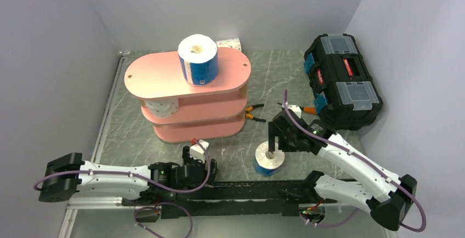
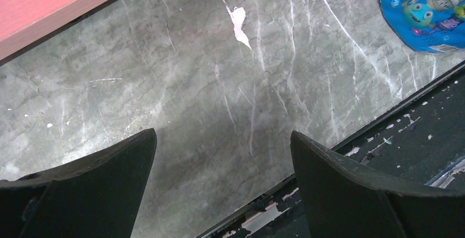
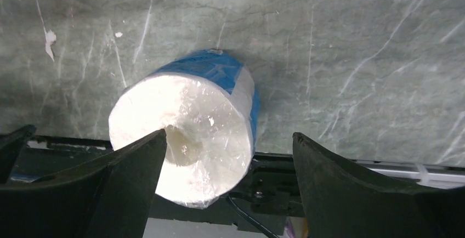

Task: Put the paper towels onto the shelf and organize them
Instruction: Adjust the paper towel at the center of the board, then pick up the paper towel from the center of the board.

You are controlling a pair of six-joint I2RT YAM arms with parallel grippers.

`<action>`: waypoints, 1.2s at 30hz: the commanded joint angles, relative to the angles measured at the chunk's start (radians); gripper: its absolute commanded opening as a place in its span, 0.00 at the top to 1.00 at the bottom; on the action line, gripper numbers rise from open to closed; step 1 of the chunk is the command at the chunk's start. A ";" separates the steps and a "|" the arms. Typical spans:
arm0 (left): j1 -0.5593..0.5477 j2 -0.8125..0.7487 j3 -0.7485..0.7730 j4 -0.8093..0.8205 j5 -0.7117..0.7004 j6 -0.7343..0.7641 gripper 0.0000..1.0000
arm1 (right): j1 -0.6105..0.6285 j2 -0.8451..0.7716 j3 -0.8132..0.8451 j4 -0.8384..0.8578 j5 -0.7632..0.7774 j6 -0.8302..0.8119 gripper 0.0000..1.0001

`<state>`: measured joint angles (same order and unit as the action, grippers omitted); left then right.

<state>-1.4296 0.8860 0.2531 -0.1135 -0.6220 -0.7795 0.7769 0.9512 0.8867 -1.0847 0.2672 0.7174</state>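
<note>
- Right gripper (image 3: pixel 228 135): jaws released and spread wide, grasping nothing
- Roll (image 3: pixel 189 112): stands on the table (image 1: pixel 137 139) directly beneath the right gripper, at the near edge
- Deciding relation: the roll's axis is upright, with its core opening facing up at the gripper. One finger overlaps the core in the wrist view, while the other stands clear outside the wrapper. That finger may sit at the core's mouth, though depth is hard to read
- Left gripper (image 2: pixel 224 132): also open and empty, low over bare table, with the roll off to its right. The right arm is plainly the nearer
- Shelf (image 1: pixel 164 76): ahead of the right gripper and to its left, well apart
- Roll's look: a short cylinder with a blue printed wrapper round its side, a white end under glossy film, and a hollow core
</note>
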 commanded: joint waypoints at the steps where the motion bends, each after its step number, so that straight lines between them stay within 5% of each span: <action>1: -0.005 -0.022 0.017 0.029 0.004 -0.007 0.01 | -0.034 -0.023 -0.059 0.076 -0.047 0.071 0.14; 13: -0.005 -0.027 0.005 0.040 0.008 -0.001 0.01 | -0.037 -0.064 -0.146 0.109 -0.079 0.130 0.21; 24: -0.006 -0.038 -0.009 0.052 0.011 -0.002 0.01 | -0.036 -0.175 -0.112 0.055 -0.058 0.179 0.15; 36: -0.006 -0.059 -0.020 0.048 0.010 -0.007 0.01 | -0.036 -0.157 -0.249 0.153 -0.131 0.205 0.25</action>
<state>-1.4296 0.8520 0.2478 -0.0937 -0.6167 -0.7799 0.7418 0.7956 0.6628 -0.9848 0.1547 0.8948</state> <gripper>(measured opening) 0.990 0.763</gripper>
